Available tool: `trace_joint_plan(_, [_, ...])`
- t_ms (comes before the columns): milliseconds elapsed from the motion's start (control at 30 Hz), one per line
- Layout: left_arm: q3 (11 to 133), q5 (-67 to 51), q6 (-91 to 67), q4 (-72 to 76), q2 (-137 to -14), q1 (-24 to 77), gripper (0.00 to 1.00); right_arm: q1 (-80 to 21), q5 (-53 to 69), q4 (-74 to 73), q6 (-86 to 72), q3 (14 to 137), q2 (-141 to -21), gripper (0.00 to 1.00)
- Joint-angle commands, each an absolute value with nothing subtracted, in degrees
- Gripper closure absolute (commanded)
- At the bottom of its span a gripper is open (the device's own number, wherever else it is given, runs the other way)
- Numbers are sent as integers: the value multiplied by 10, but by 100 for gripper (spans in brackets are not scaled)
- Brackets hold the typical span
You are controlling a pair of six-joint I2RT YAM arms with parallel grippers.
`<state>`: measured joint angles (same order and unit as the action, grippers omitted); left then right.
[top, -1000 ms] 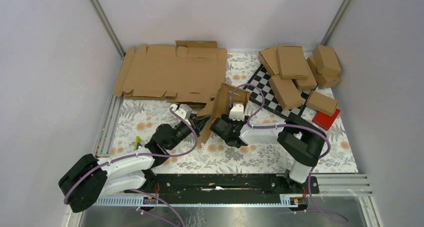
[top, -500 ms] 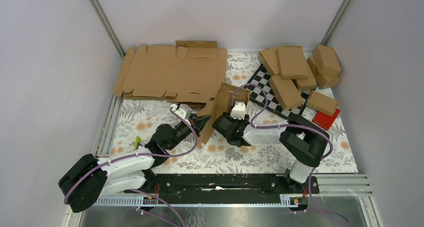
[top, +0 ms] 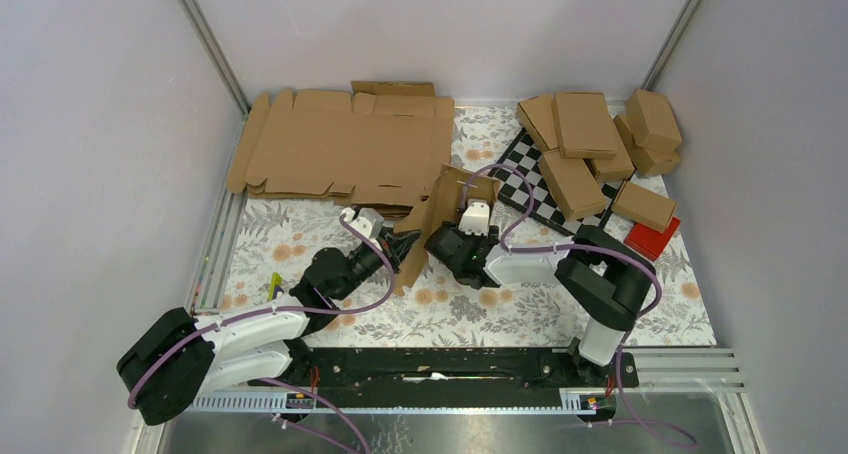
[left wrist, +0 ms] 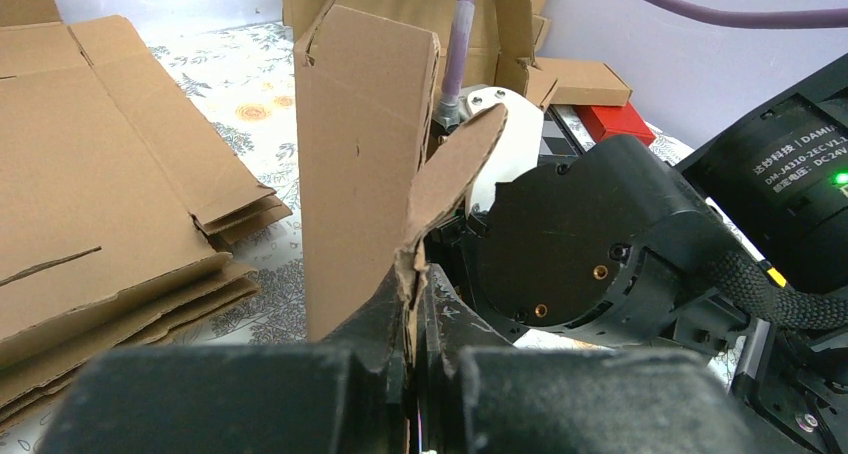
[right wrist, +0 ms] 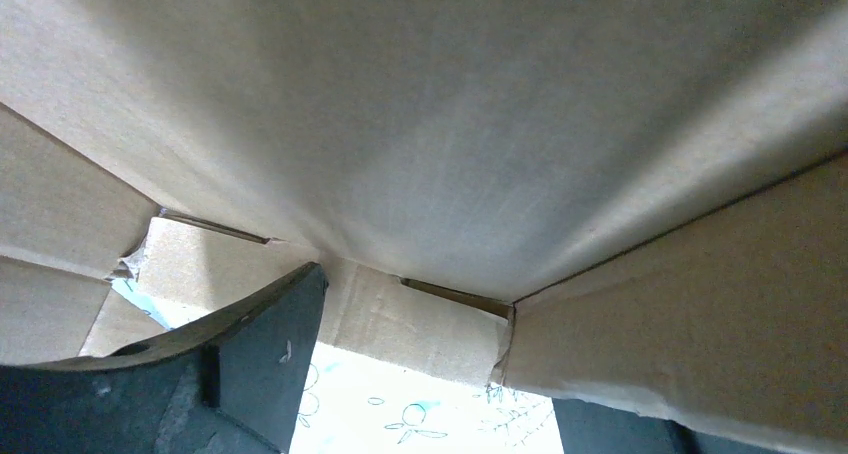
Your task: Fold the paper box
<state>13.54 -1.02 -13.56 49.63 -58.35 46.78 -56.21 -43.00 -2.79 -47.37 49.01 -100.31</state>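
Left hand (top: 404, 242): fingers together, clamped on the base of a flap of the paper box (top: 432, 212). The grip had not shifted over the past second.
Paper box: stood mid-bench, only partly raised. One tall panel was upright between the two hands, and a rounded flap leaned toward the right arm.
Right hand (top: 442, 244): fingers apart, just beside the upright panel on the side away from the left hand. The wrist view was filled with cardboard close overhead, and nothing showed pinched between the fingers.
Change: the right wrist had crept slightly up-bench and turned a little against the panel. The panel itself stood much as before.
Meaning (judged): an early shaping step. The left hand anchored the flap while the right sought purchase to press a wall over its crease. The box was far from closed.
Bench (top: 300, 249): floral cover.
Far left: stack of flat blanks (top: 340, 149), unmoved.
Far right: folded cartons (top: 590, 139) heaped partly over the chequered board (top: 527, 179), with the red block (top: 652, 240) just beside them, as before.
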Motion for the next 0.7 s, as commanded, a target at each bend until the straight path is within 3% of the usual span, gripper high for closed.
trace_joint_plan(0, [149, -40, -156, 498, -586, 473, 100, -567, -404, -78, -483, 499, -1029, 17])
trace_joint_plan(167, [148, -31, -157, 499, -583, 473, 100, -568, -419, -77, -445, 511, -983, 14])
trace_joint_plan(267, [169, -14, -165, 456, -574, 472, 100, -567, -414, -78, -411, 517, -936, 6])
trace_joint_plan(333, [209, -2, -177, 376, -566, 473, 100, -566, -402, -78, -387, 513, -898, 1])
trace_joint_plan(533, [343, 21, -225, 115, -577, 472, 100, -526, -286, -51, -326, 451, -744, 1])
trace_joint_plan(667, [452, 37, -247, -66, -616, 472, 100, -484, -230, -122, -325, 448, -642, 0])
